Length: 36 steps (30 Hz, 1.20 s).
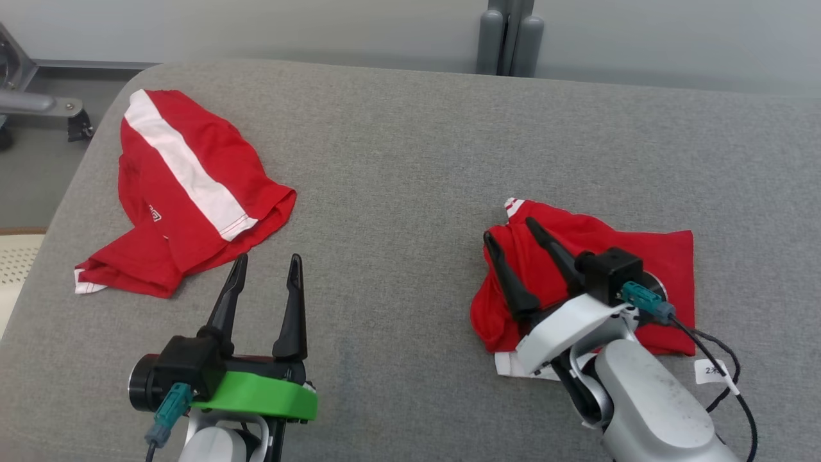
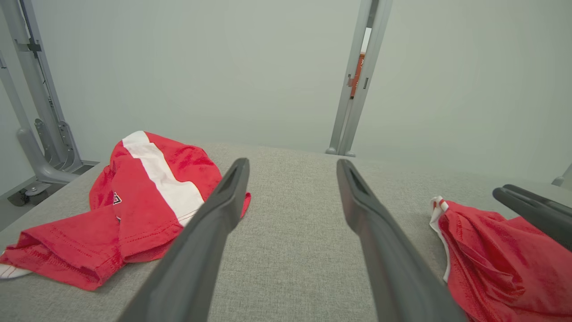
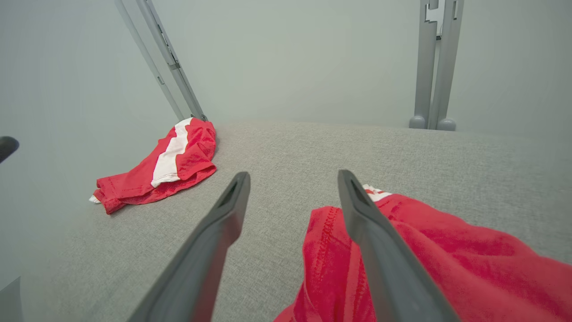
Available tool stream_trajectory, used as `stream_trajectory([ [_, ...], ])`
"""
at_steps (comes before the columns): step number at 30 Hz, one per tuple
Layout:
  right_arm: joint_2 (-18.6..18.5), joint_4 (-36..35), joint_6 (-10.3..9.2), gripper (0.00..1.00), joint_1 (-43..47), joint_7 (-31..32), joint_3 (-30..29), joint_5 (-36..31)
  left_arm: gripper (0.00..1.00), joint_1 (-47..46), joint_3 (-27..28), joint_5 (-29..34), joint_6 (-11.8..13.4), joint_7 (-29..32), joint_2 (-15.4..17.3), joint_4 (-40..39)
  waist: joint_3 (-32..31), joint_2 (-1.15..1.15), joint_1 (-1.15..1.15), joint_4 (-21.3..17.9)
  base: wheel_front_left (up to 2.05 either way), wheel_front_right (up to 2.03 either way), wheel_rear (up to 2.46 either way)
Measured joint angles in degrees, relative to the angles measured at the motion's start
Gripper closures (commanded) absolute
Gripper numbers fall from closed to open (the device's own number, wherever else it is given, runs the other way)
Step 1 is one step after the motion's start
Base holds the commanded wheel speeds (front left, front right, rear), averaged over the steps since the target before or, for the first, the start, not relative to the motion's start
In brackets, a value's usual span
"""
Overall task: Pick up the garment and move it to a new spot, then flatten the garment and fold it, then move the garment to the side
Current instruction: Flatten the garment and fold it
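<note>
Where the right gripper (image 1: 511,229) hovers: folded garment (image 1: 667,260), red, white hem peeking.
Count: two garments, with the striped garment (image 1: 192,186) crumpled far left.
Fingers: released on the left gripper (image 1: 268,258) too, both empty.

Grey woven tabletop (image 1: 410,160), rounded at its far left corner. Behind the far edge, upright grey posts (image 1: 510,38) close together against a pale wall (image 1: 288,25). Off to the left, a grey metal frame (image 1: 38,102) with a dark caster (image 1: 80,127); nearer, a cream perforated panel (image 1: 16,263).
</note>
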Motion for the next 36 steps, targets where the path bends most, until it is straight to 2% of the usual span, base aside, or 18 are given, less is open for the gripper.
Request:
stream_trajectory([
  [8, -4.6, -8.2, 0.0, 0.0, 1.9, 0.0, -9.4, -9.0, 0.0, 0.0, 0.5, -0.3, 0.6, 0.0, 0.0, -1.5, -0.4, 0.0, 0.0, -3.9, 0.0, 0.0, 0.0],
  [15, -6.2, -17.0, 0.0, 0.0, 7.5, 0.0, -15.3, -13.6, 0.0, 0.0, 1.7, -0.3, 1.7, 0.0, 0.0, -2.6, -0.7, 0.0, 0.0, -7.1, 0.0, 0.0, 0.0],
  [19, -5.3, -19.3, 0.0, 0.0, 11.0, 0.0, -17.2, -14.1, 0.0, 0.1, 2.1, 0.5, 2.5, 0.0, 0.0, -2.6, -0.7, 0.0, 0.0, -8.6, 0.0, 0.0, 0.0],
  [27, -2.6, -21.6, 0.0, 0.0, 13.5, 0.0, -18.6, -15.0, 0.0, 0.2, 2.6, 1.0, 2.5, 0.0, 0.0, -3.2, -0.7, 0.0, 0.0, -10.4, 0.0, 0.0, 0.0],
  [36, -2.2, -21.8, 0.0, 0.0, 14.1, 0.0, -19.1, -15.5, 0.0, 0.8, 2.1, 1.1, 2.0, 0.0, 0.0, -3.3, -0.8, 0.0, 0.0, -10.5, 0.0, 0.0, 0.0],
])
